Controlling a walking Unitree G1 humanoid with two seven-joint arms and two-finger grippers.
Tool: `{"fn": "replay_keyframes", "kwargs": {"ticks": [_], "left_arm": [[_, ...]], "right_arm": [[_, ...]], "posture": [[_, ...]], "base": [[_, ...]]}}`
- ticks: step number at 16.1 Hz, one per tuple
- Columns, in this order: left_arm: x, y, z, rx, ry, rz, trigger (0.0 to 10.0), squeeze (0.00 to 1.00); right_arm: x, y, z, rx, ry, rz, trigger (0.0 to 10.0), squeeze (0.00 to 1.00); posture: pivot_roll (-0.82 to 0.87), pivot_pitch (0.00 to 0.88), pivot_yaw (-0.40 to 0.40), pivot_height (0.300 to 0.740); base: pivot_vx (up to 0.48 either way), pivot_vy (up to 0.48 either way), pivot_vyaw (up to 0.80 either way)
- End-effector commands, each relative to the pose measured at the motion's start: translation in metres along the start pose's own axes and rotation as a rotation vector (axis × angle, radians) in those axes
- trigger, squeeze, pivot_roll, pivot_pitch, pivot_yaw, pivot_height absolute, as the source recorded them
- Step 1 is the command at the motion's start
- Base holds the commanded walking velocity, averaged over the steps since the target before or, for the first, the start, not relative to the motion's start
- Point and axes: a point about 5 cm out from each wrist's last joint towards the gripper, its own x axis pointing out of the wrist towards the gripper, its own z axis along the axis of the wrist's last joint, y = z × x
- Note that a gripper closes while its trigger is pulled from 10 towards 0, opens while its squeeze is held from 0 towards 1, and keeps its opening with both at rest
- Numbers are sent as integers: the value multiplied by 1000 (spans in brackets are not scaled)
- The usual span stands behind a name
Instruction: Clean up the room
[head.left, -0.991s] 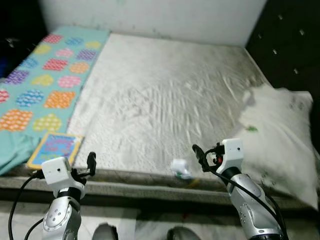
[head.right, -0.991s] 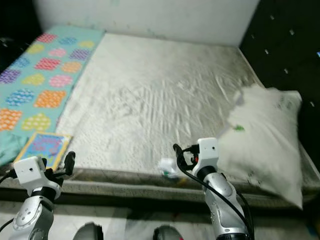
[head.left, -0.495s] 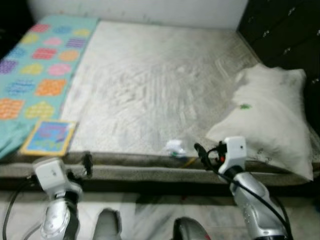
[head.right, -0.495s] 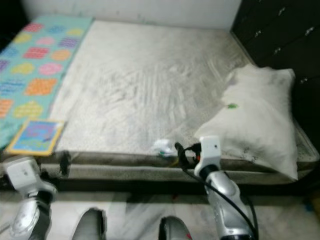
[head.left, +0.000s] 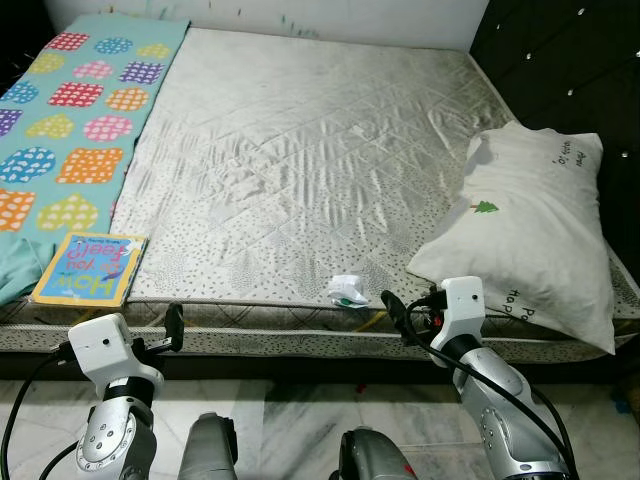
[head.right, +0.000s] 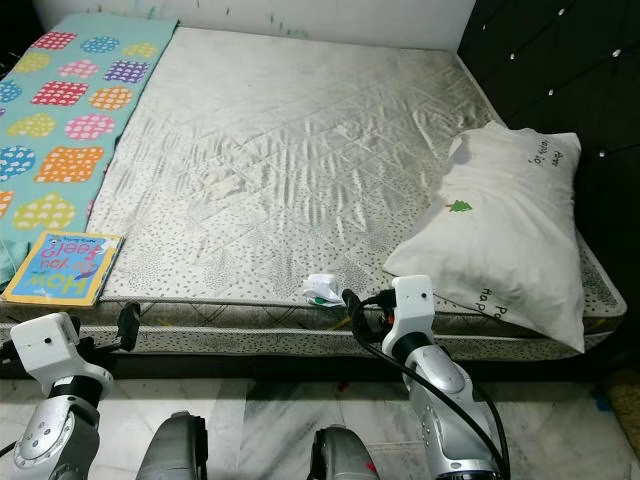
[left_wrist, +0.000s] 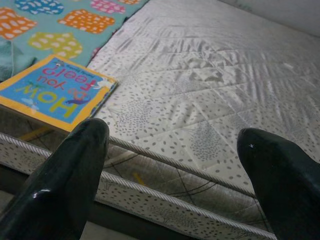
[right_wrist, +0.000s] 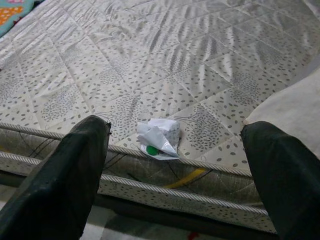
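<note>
A crumpled white wrapper (head.left: 347, 289) with a green spot lies at the near edge of the grey quilted mattress (head.left: 300, 150); the right wrist view has it (right_wrist: 158, 138) straight ahead. My right gripper (head.left: 395, 306) hovers just before that edge, to the wrapper's right, open and empty. A children's book (head.left: 88, 268) rests on the near left corner, also in the left wrist view (left_wrist: 55, 92). My left gripper (head.left: 172, 326) is open below the bed edge, right of the book.
A white pillow (head.left: 530, 240) lies on the right side of the bed. A teal blanket (head.left: 60, 130) with coloured patches covers the left strip. A dark padded headboard (head.left: 565, 60) stands on the right. Marble floor (head.left: 290, 440) runs before the bed.
The whole picture has shifted and sharpened as the camera moved, showing more of the bed's front and the floor. Both arms have sunk slightly, and nothing on the bed has moved.
</note>
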Motion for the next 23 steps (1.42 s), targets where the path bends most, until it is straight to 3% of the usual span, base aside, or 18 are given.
{"fn": "replay_keyframes", "kwargs": {"ticks": [1, 12, 18, 23], "left_arm": [[0, -2, 2, -1, -2, -14, 10000, 0], [2, -3, 3, 0, 3, -26, 10000, 0], [2, -2, 2, -7, 15, -14, 10000, 0], [-3, -1, 0, -8, 26, -5, 10000, 0]], "right_arm": [[-2, -3, 5, -1, -12, -3, 10000, 0], [0, -4, 6, 18, -13, -27, 10000, 0], [0, -4, 5, 25, -6, -23, 10000, 0], [-4, -2, 2, 27, 10, -1, 10000, 0]], "posture": [[-97, 154, -86, 659], [-98, 171, -84, 659], [-94, 174, -85, 659], [-95, 180, -86, 610]], "base": [[326, 0, 0], [346, 0, 0], [0, 0, 0], [0, 0, 0]]}}
